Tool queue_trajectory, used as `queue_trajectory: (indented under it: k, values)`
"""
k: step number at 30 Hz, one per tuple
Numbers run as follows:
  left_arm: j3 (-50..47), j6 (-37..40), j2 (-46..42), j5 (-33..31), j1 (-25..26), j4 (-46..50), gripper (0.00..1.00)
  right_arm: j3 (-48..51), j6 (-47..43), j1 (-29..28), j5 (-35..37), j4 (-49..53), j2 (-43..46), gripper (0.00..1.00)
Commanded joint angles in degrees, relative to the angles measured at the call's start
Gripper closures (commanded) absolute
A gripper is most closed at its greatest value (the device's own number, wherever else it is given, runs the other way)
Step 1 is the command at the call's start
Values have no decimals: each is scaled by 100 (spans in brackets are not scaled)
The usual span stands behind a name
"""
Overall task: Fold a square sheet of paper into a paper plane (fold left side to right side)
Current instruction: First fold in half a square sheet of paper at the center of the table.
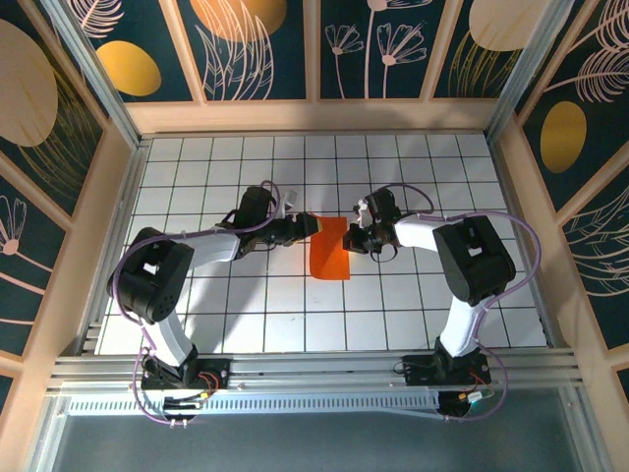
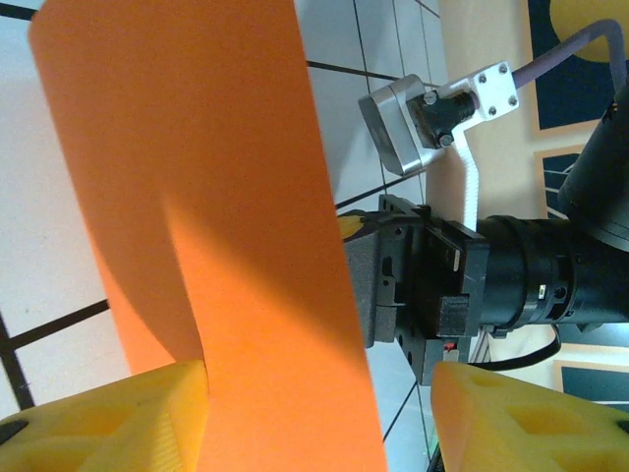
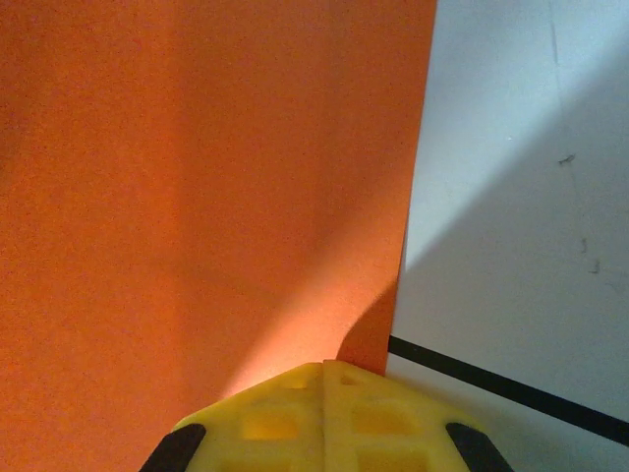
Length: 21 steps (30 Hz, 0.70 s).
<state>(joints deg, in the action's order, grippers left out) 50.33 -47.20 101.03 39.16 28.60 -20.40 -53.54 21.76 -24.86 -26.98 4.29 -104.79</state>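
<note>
Gripping state, left claw (image 2: 319, 418): we see its two yellow fingers (image 2: 108, 423) well apart at the bottom of the left wrist view, clamped on nothing. A raised orange flap passes through the gap and touches the finger at lower left.
Right claw (image 3: 324, 413): its yellow tips sit together at the bottom centre of the right wrist view, set on the orange surface just beside its right-hand edge. We cannot tell whether a layer is nipped between them.
Paper: the square sheet of paper (image 1: 329, 248) lies at the centre of the top view, between the two claws. It shows as a tall narrow strip, so we judge the left half is already over the right. One layer stands lifted rather than flat.
Step in hand: we judge it to be releasing the folded flap and setting the crease.
Doing it well: we want the right claw to pin the stacked edges while the left draws away straight, without dragging the flap. We check that the edges meet before pressing along the fold, or later folds go crooked.
Left arm (image 1: 197, 246): it reaches from the lower left of the top view up and rightward, wrist low over the table (image 1: 246, 295), with its claw at the strip's upper left corner.
Right arm (image 1: 432, 234): it rises from the lower right, bends at the right, and its forearm points leftward to the strip's right edge.
</note>
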Motion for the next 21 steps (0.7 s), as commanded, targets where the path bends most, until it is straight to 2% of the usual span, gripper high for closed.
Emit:
queue_trajectory:
  k: [1, 10, 16, 21]
  values:
    - [186, -82, 202, 136, 60, -156, 38, 150, 19, -50, 245, -83, -96, 97]
    - [243, -118, 439, 95, 146, -257, 37, 263, 160, -11, -86, -426, 120, 95]
    - [259, -104, 572, 48, 168, -241, 46, 331, 276, 69, -332, -656, 328, 91]
    - [268, -79, 654, -38, 189, -219, 54, 338, 276, 138, -246, -597, 549, 91]
